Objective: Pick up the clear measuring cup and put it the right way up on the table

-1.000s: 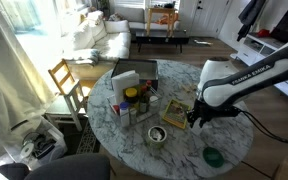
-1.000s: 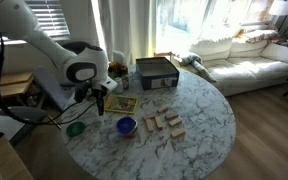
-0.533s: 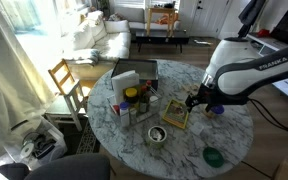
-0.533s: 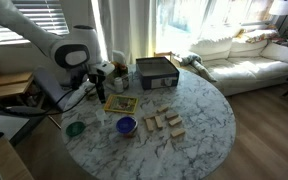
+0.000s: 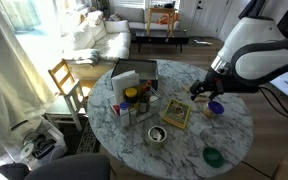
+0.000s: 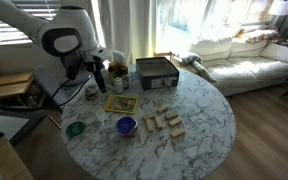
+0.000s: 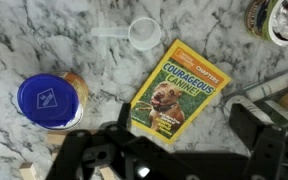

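Marble-look table [image 7: 24, 40] is lying beneath a gripper [image 7: 174, 140] hanging wide open, gripping and touching nothing.
From the wrist, a blue-topped container [image 7: 49, 100], the clear measuring cup [image 7: 144, 32] resting on the marble beyond the fingers, and a dog book [image 7: 179, 90] are showing. An exterior view is adding a green lid [image 5: 213, 156]. There the cup is small and faint.

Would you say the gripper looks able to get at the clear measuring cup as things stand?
Probably yes: the gripper hangs open above the table, and the clear measuring cup lies on bare marble beside the book, nothing covering it.
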Robot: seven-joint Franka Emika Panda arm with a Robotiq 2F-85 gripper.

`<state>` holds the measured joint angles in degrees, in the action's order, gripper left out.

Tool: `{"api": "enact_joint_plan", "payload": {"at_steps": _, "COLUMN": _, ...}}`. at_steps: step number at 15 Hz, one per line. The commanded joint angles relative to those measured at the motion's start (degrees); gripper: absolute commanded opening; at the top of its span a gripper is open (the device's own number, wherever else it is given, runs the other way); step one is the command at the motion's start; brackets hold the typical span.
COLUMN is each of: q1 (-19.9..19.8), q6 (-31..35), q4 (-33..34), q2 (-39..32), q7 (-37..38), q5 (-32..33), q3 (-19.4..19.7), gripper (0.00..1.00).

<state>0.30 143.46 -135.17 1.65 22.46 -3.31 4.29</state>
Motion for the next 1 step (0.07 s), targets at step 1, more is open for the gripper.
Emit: {"api": "enact_joint_plan", "payload": {"at_steps": 1, "q1": -1.0, "q6": -0.1, "q4": 0.1, "q2": -0.2, "q7": -0.1, "q5": -0.1, "q3": -1.0, "gripper": 1.00}}
